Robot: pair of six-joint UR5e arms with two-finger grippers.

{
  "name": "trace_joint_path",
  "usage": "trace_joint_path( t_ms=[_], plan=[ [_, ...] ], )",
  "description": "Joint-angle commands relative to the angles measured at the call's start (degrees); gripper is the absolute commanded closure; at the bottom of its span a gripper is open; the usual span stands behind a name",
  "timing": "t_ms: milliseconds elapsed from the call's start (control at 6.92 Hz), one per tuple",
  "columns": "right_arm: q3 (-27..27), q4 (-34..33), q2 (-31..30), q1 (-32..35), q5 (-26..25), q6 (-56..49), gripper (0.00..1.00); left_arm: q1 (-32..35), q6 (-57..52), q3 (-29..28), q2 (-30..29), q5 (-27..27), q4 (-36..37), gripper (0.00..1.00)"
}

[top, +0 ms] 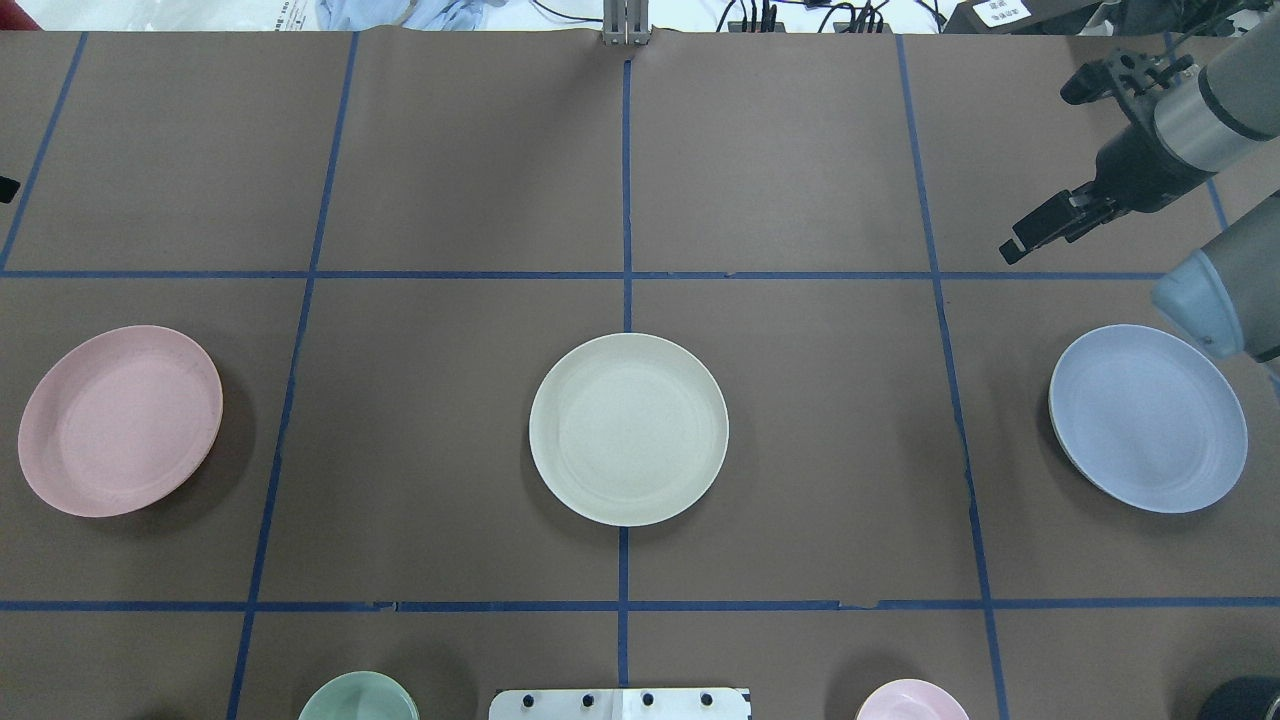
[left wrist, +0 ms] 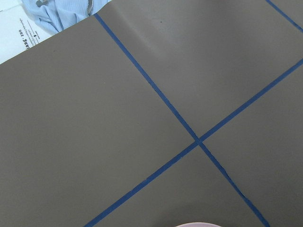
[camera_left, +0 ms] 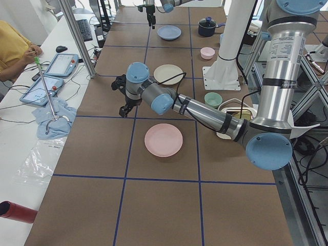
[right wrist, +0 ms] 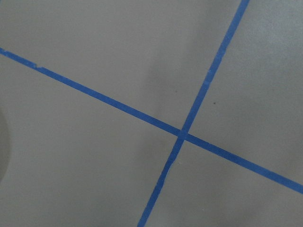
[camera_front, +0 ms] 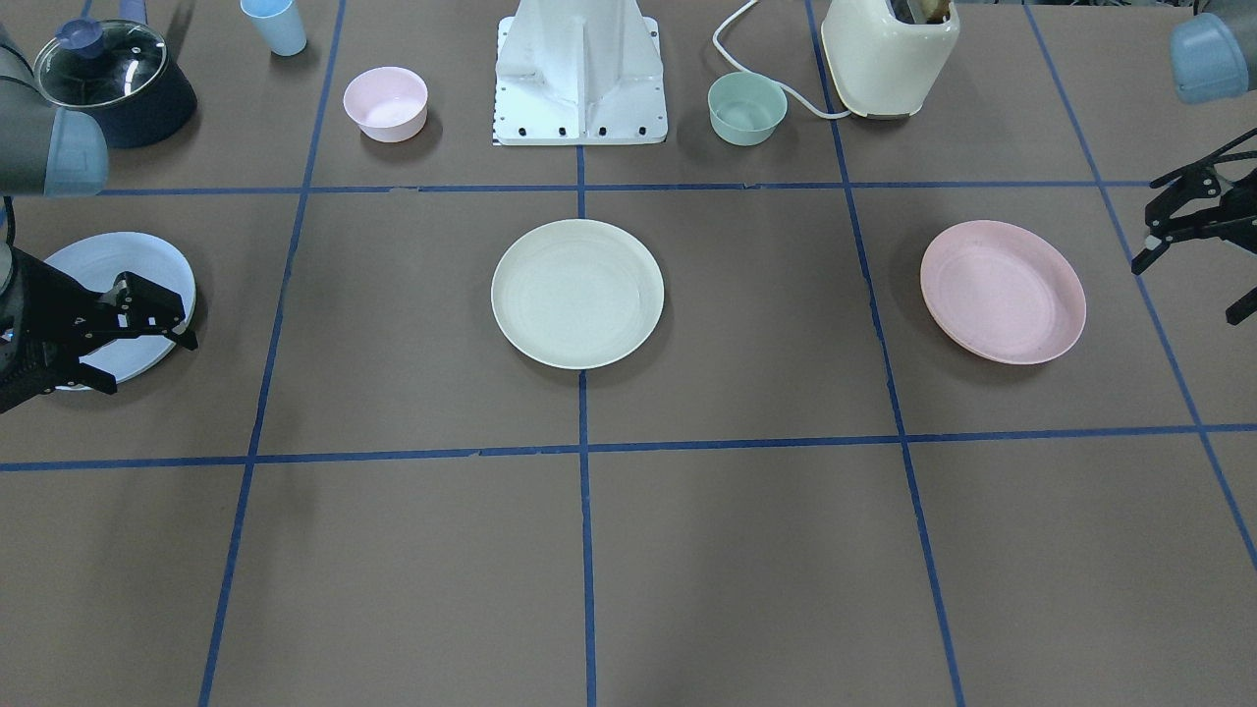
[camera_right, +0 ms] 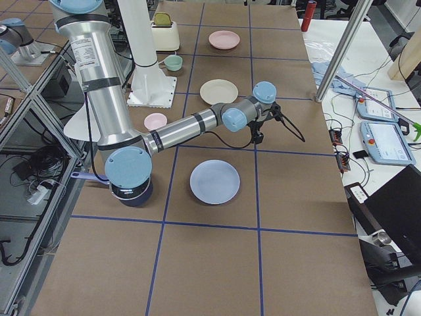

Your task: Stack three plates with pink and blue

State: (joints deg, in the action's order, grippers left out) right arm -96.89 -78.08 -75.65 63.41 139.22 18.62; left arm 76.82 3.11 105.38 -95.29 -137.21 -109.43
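Three plates lie apart in a row on the brown table. The cream-white plate (camera_front: 577, 294) is in the middle. The pale pink plate (camera_front: 1002, 292) lies on my left side (top: 120, 420). The light blue plate (camera_front: 118, 265) lies on my right side (top: 1148, 418). My right gripper (camera_front: 150, 365) is open and empty, raised above the table just beyond the blue plate (camera_right: 215, 182). My left gripper (camera_front: 1185, 293) is open and empty, raised beyond the pink plate (camera_left: 163, 140). The left wrist view shows only a sliver of the pink plate (left wrist: 196, 225).
Near the robot base (camera_front: 579, 74) stand a small pink bowl (camera_front: 385, 103), a mint-green bowl (camera_front: 747, 108), a light blue cup (camera_front: 275, 25), a lidded dark pot (camera_front: 113, 83) and a cream toaster (camera_front: 889, 54) with its cord. Blue tape lines grid the table.
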Motion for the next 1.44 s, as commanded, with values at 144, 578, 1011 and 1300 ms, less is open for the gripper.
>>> trace_joint_path(
  t_ms=[144, 578, 1011, 1300],
  plan=[
    [-1.37, -0.58, -3.44, 3.98, -0.79, 0.01, 0.0, -0.09, 0.06, -3.32, 0.1, 0.02, 0.18, 0.0],
    [-1.46, 0.03, -7.39, 6.28, -0.97, 0.01, 0.0, -0.7, -0.12, -4.74, 0.54, 0.63, 0.18, 0.0],
    [-1.29, 0.21, -9.25, 7.42, -2.01, 0.01, 0.0, -0.7, -0.38, -5.09, 2.38, 1.15, -0.08, 0.0],
    [-1.11, 0.21, -9.17, 7.43, -4.9, 0.01, 0.0, -0.97, 2.76, -14.0, 2.39, 3.45, -5.77, 0.0]
  ],
)
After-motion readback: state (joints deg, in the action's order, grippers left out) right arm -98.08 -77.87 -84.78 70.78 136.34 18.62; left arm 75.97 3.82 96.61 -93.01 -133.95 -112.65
